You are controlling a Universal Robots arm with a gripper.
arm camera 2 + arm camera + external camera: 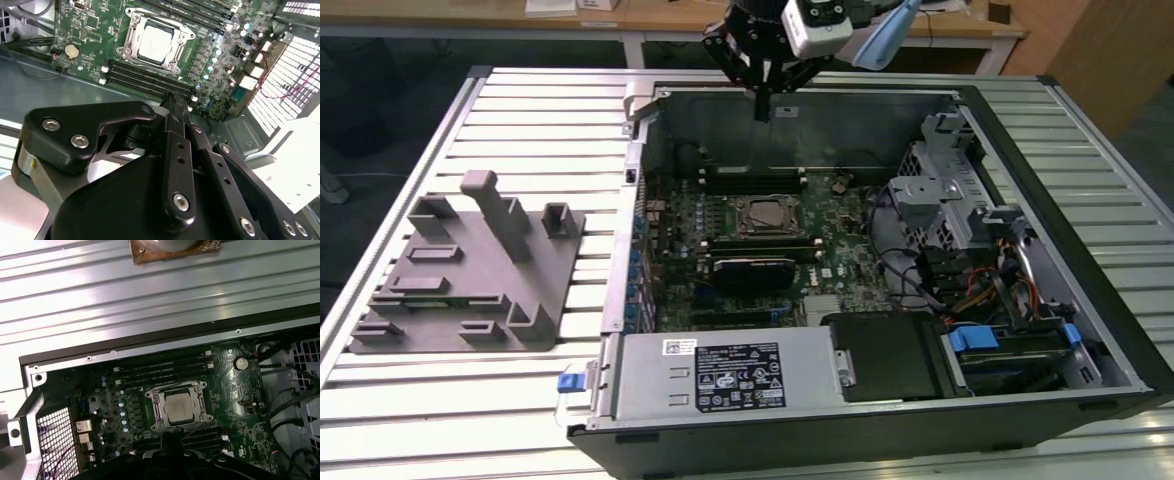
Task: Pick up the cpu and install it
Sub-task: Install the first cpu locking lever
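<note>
Inside the socket [179,409] sits the cpu [178,407] — fingers [176,102] pressed together above.

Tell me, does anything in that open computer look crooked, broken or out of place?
Nothing stands out. The cpu lies flat and square in its socket on the motherboard, and the gripper hangs above the case's far wall.

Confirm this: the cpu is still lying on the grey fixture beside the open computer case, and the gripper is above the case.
Not quite. The cpu sits in the motherboard socket inside the computer case, as both wrist views show, not on the grey fixture. The gripper is indeed above the case in the exterior view.
</note>
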